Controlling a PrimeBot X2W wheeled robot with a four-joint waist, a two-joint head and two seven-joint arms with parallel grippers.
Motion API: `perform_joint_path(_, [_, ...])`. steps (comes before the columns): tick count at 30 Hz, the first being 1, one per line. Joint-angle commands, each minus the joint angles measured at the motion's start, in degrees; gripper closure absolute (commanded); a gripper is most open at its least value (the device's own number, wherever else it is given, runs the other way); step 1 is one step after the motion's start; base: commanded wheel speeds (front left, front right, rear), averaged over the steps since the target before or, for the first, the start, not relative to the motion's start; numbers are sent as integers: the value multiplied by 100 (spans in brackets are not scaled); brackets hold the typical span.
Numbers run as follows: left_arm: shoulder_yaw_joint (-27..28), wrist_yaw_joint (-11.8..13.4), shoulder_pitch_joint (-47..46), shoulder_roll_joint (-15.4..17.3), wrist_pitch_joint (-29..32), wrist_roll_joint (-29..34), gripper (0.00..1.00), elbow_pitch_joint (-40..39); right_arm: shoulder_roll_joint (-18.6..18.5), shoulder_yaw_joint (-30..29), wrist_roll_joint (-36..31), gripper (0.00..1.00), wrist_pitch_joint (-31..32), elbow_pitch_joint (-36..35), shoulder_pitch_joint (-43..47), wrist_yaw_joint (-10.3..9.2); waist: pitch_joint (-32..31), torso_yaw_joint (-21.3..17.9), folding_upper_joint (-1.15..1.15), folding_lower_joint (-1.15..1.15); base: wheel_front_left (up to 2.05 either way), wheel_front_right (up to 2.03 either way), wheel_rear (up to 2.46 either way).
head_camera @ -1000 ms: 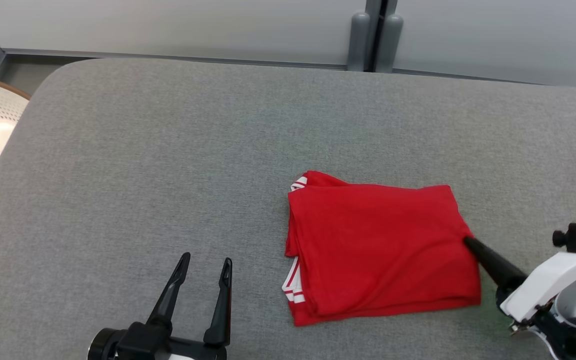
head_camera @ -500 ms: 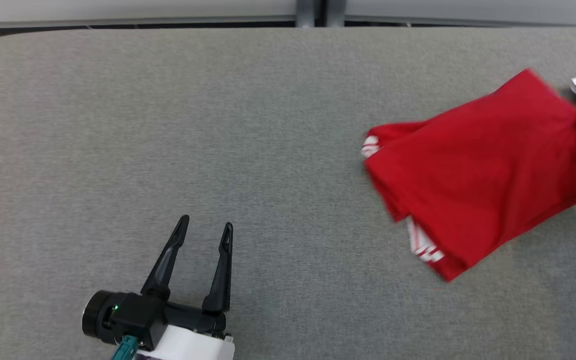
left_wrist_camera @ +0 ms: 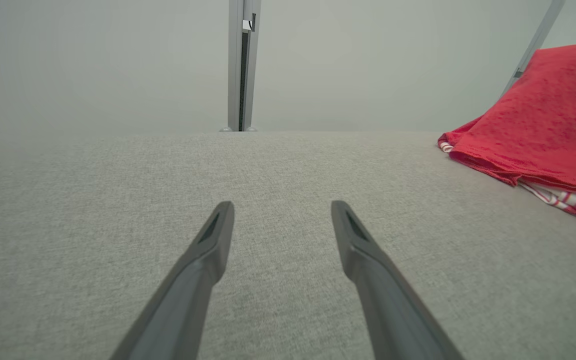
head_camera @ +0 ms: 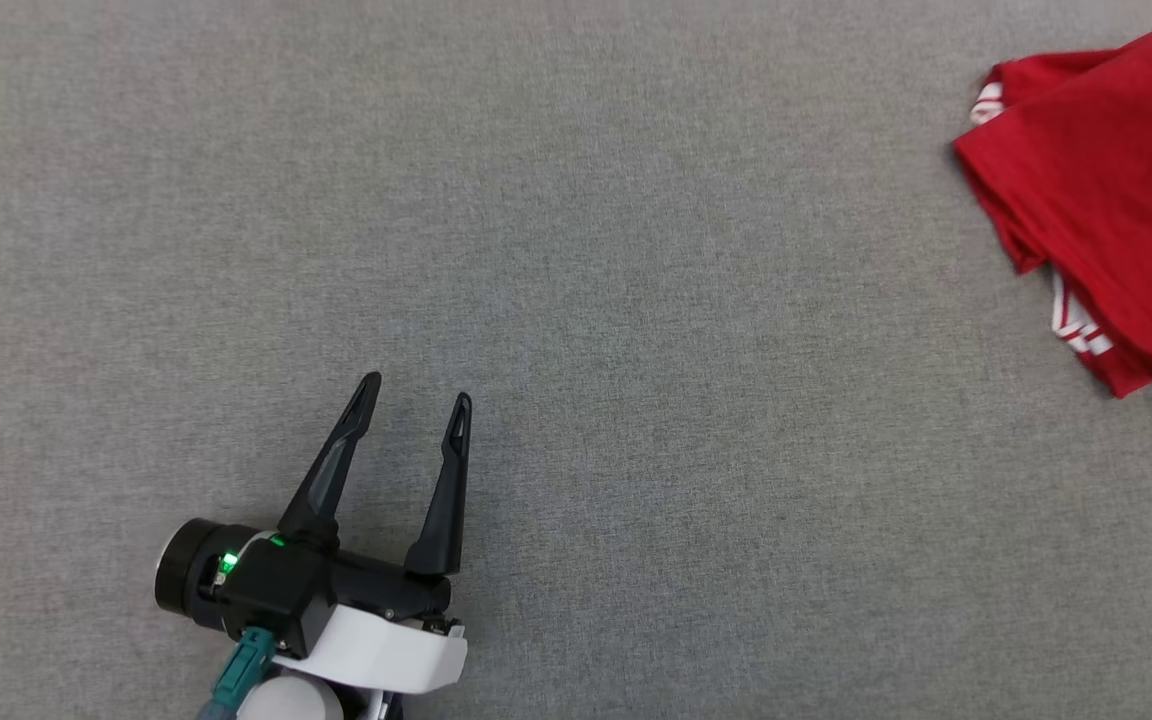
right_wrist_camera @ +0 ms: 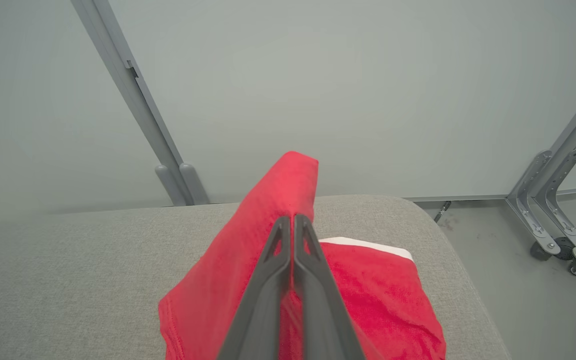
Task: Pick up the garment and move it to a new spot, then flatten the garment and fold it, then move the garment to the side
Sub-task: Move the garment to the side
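The garment [head_camera: 1106,190] is a folded red shirt with white-striped trim, lying at the far right edge of the head view on the grey padded table [head_camera: 636,300]. In the right wrist view my right gripper [right_wrist_camera: 293,220] is shut on the garment [right_wrist_camera: 268,210], pinching a raised fold of red cloth; part of the shirt [right_wrist_camera: 378,295] hangs below the fingers. My left gripper [head_camera: 416,392] hovers low over the table at the lower left, open, with nothing between its fingers [left_wrist_camera: 213,240]. The left wrist view shows the garment [left_wrist_camera: 543,130] off to the right, partly lifted.
Grey wall panels with a metal post [left_wrist_camera: 242,65] stand behind the table. The table's right corner [right_wrist_camera: 443,235] rounds off near the garment, with bare floor and a metal bracket on castors [right_wrist_camera: 558,220] beyond it. Open grey table surface stretches between my left gripper and the garment.
The head camera has swung right and down, so the table edge has left the picture. The garment, flat a second ago, is now lifted at one side and carried right by the right gripper.
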Motion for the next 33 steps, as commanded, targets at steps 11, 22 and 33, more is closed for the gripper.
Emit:
perform_joint_path(11, [45, -103, -285, 23, -7, 88, 0, 24, -217, -521, -117, 100, -215, 957, 355, -4, 294, 57, 0, 0, 0, 0, 0])
perform_joint_path(22, [-16, -29, -154, 23, -7, -10, 0, 93, 348, -522, -1380, 0, -760, 1971, 513, -4, -107, 315, 0, 0, 0, 0, 0])
perform_joint_path(33, [-132, 220, 354, 22, -7, -261, 0, 149, 2020, -38, -2758, 0, -1589, 1589, 1428, -5, -1192, 608, 0, 0, 0, 0, 0])
